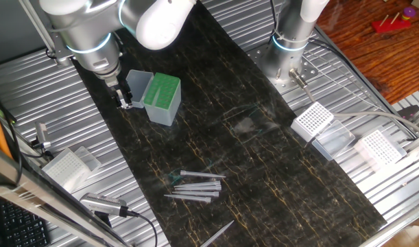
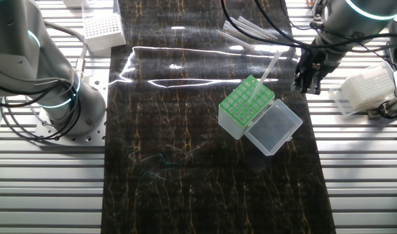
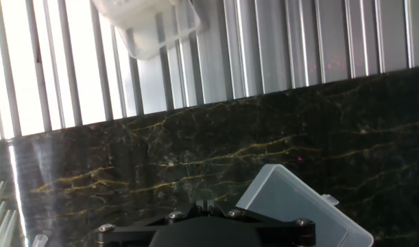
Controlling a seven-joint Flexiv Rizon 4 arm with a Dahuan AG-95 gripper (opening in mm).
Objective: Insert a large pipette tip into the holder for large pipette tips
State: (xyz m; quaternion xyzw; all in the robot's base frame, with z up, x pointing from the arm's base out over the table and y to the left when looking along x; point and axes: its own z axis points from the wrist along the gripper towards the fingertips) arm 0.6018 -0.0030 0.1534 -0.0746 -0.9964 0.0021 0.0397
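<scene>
**A pipette tip stands in the green rack while the gripper hangs just beside it**

We see a dark marble-patterned mat [image 1: 264,165] laid over a ribbed metal table [image 2: 49,188]. On the mat sits the holder for large pipette tips [image 2: 245,106], a boxy rack with a bright green perforated top and its clear lid [image 2: 273,126] hinged open and lying flat alongside. In the other fixed view, a large pipette tip [image 2: 268,69] stands in one of the green holes, leaning away from the rack with its wide end up.

The gripper [image 2: 307,83] hangs just beside the rack, over the edge of the mat, apart from the standing tip. Nothing shows between its dark fingers, and they are pressed together. The hand view shows the gripper's black base, the mat, and a corner of the open lid.

Further along the mat, well apart from the rack, lies a loose cluster of spare tips [image 1: 195,186], all flat on their sides. White-grid racks [image 1: 312,120] with clear lids rest on the metal table off the mat. A second, idle robot arm base [image 1: 288,48] stands at the far end.
</scene>
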